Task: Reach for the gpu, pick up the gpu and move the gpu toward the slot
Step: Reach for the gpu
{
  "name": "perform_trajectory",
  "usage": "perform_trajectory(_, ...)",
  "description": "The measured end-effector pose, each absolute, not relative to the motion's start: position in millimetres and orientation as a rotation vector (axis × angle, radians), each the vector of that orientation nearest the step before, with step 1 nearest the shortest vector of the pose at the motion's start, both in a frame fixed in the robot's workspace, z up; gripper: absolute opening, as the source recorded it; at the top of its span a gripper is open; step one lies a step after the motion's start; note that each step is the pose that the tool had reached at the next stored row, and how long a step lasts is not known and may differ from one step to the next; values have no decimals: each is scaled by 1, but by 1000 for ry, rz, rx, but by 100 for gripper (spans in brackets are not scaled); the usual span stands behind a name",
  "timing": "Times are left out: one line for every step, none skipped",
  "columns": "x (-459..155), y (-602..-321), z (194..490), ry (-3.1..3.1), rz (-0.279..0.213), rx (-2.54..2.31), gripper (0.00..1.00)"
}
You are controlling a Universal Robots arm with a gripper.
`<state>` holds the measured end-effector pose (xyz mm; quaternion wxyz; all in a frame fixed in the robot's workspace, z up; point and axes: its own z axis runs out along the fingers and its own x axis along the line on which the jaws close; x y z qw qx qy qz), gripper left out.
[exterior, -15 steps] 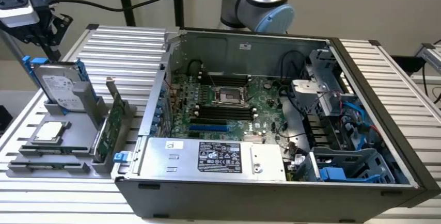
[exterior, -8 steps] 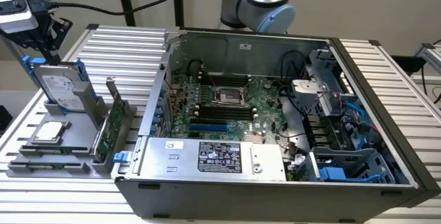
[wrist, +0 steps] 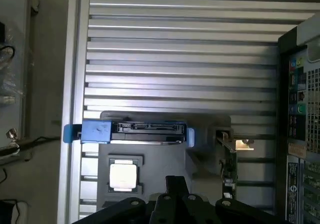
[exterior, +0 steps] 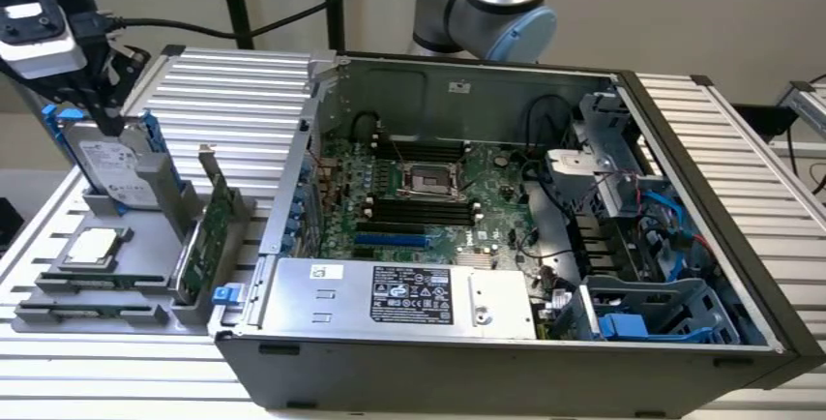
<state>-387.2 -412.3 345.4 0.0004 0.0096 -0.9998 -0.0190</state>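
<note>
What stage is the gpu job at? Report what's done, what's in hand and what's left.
Done: nothing yet. The gpu stands edge-on in the grey holder, ungrasped.
In hand: the reach. The gripper hangs over the hard drive, apart from the gpu.
Left: the pickup, and the move toward the motherboard in the open computer case.

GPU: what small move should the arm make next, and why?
Probably shift sideways toward the exterior view's right, to above the gpu. The gripper hangs over the hard drive, while the gpu stands upright in the holder beside it, untouched.
</note>
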Motion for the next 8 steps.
perform_trajectory(-384, -414, 345, -3140, -59, 30, 11)
perform_trajectory(-381, -416, 345, -3140, -59, 30, 11)
perform_trajectory(-377, -418, 345, -3140, -59, 30, 11)
perform_trajectory(-374, -420, 345, -3140, -59, 30, 11)
perform_trajectory(-370, -421, 345, -3140, -59, 30, 11)
perform_trajectory(-367, -423, 345, -3140, -59, 30, 11)
perform_trajectory(-363, -424, 345, -3140, -59, 30, 11)
perform_trajectory(-360, -426, 345, -3140, -58, 30, 11)
